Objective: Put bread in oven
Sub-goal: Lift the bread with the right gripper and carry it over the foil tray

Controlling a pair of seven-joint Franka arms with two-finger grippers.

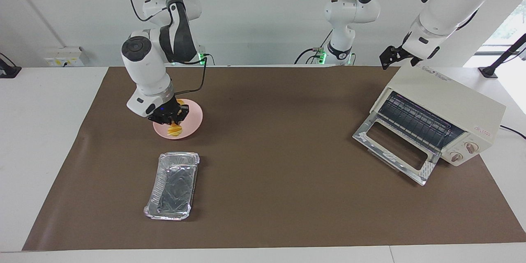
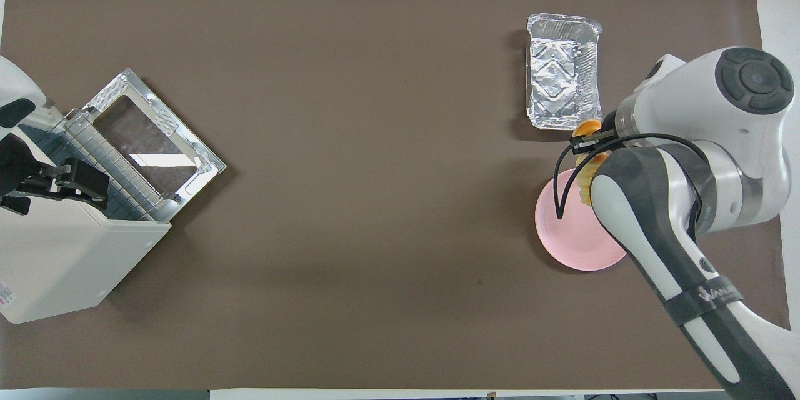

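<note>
The yellow-orange ridged bread [image 1: 174, 131] hangs just above the pink plate [image 1: 193, 117], gripped from above by my right gripper [image 1: 170, 121], which is shut on it. In the overhead view the bread [image 2: 586, 127] peeks out from under the right gripper [image 2: 588, 139], and the plate [image 2: 572, 231] lies bare. The cream-white oven [image 1: 448, 98] stands at the left arm's end of the table, its glass door [image 1: 396, 148] folded down and the wire rack showing. My left gripper [image 1: 386, 63] waits open over the oven's top, near its back corner.
A crinkled silver foil tray [image 1: 172, 185] lies on the brown mat, farther from the robots than the plate. A wide stretch of bare mat separates the plate from the oven [image 2: 56, 262] and its open door [image 2: 156, 131].
</note>
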